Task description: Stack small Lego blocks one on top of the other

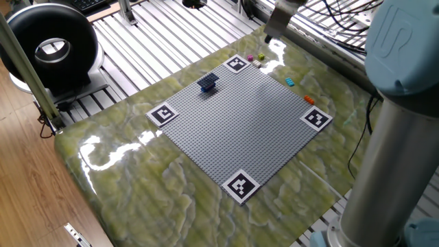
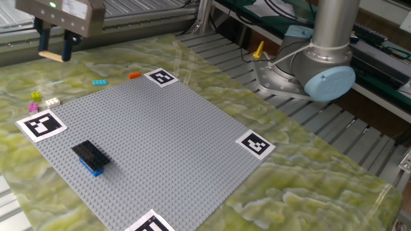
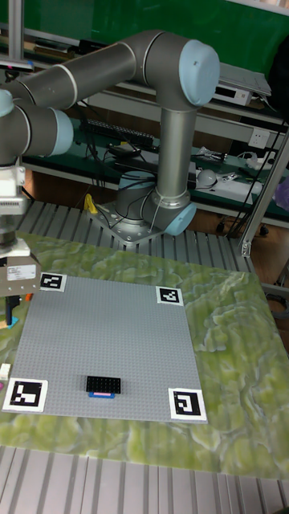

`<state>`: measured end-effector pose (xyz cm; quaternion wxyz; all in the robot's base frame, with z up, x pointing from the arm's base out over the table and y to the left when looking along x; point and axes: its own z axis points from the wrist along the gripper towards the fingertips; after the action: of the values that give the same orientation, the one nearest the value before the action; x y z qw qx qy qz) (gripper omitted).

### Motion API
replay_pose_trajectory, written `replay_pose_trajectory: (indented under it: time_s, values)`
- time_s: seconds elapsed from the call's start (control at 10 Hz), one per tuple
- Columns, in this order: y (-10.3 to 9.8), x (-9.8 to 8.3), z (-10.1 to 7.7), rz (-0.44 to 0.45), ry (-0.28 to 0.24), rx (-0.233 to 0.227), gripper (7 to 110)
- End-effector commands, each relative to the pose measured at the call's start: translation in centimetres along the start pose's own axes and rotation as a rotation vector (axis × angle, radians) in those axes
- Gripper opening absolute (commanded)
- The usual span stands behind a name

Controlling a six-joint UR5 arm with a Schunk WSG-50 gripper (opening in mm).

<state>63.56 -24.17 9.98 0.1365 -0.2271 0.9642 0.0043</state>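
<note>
In the other fixed view the gripper (image 2: 54, 51) hangs above the table's far left edge, its fingers pinching a tan block (image 2: 50, 56) clear of the surface. Below lie a magenta block (image 2: 34, 107) and a white one (image 2: 52, 101) beside a marker square (image 2: 41, 124). Further right sit the cyan block (image 2: 99, 82) and orange block (image 2: 134, 75) — just off the grey baseplate (image 2: 167, 141). A black block (image 2: 90, 154) sits stacked on a pink block and a blue block (image 2: 92, 169) on the baseplate's near left.

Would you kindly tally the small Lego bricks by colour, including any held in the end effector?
black brick: 1
blue brick: 1
cyan brick: 1
orange brick: 1
magenta brick: 1
pink brick: 1
yellow-green brick: 1
white brick: 1
tan brick, held in the end effector: 1
Total: 9
</note>
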Motion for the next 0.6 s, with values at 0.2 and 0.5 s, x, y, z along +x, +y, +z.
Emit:
replay_pose_trajectory:
  time_s: [0.2,0.5]
  values:
    - [-2.43,-0.64,-1.57,0.014,-0.03,-0.004,7]
    - [-2.9,0.02,-1.5,-0.001,-0.01,-0.007,7]
